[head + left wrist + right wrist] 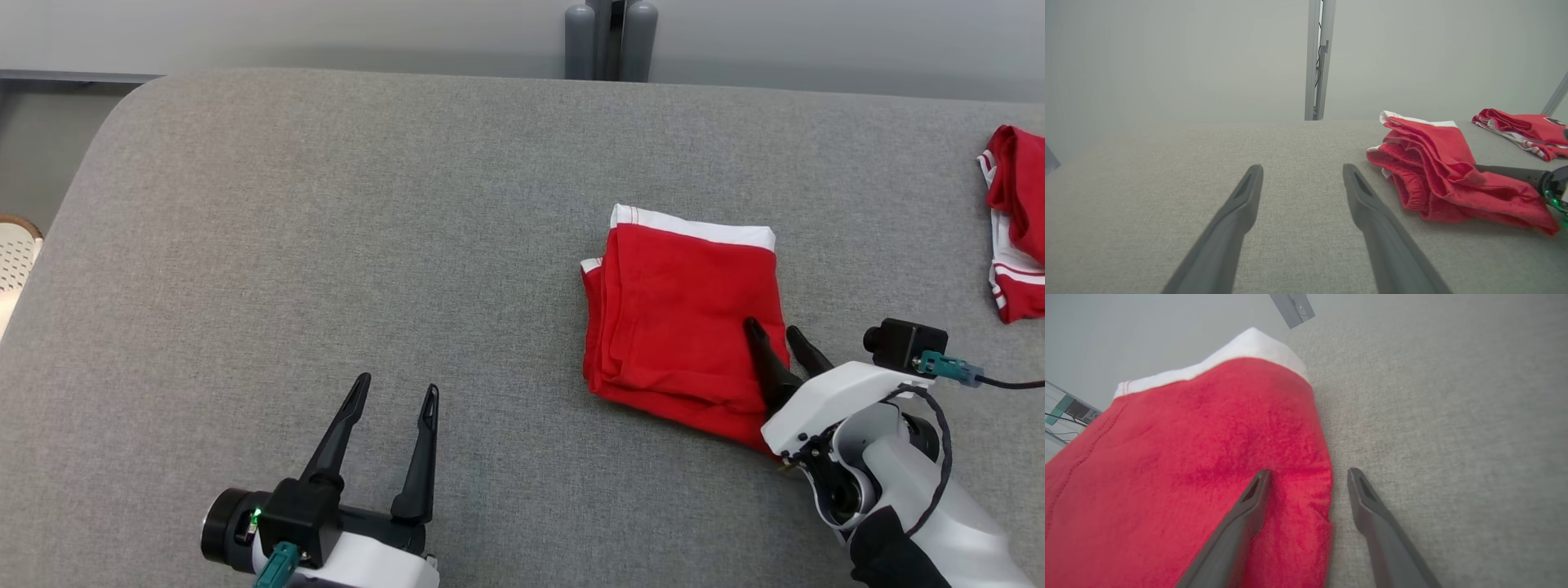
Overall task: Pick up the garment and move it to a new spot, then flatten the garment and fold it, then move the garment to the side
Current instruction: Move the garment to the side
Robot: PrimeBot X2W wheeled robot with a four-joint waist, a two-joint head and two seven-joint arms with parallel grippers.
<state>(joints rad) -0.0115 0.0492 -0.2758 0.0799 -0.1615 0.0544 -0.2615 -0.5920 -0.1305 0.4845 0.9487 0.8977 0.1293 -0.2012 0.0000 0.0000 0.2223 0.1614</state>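
**Desk:** What is seen nearest the lens?

**Caption:** The left claw (397, 384) is pictured lowest in the head view. Its two dark fingers are spread wide above the bare grey fabric-covered table (326, 204), and nothing is held.

**Desk:** Where is the garment placed?

**Caption:** The folded red garment (678, 318), with a white band along its far edge, is laid flat on the table, right of centre. Its near right corner is straddled by the right claw (771, 327). The fingers are held apart, one laid on the red cloth and the other over the grey surface just beside the edge. Nothing is clamped yet.

**Desk:** How is the cloth expected to handle?

**Caption:** It is judged to be light, soft and limp, a knit stacked in several layers. The fold could be spilled if only the top layer were pinched. All layers are therefore best taken together at the right edge, where the claw is already set, and the bundle is best kept low while it is moved.

**Desk:** What is counted?

**Caption:** Two claws are counted, both with fingers apart. Two red garments are counted: the folded one, and a crumpled red garment (1016, 220) with white stripes at the table's right edge, well apart from the first. One table is counted.

**Desk:** What stage has been reached?

**Caption:** The folding is taken as done, and the move to the side is judged to remain.
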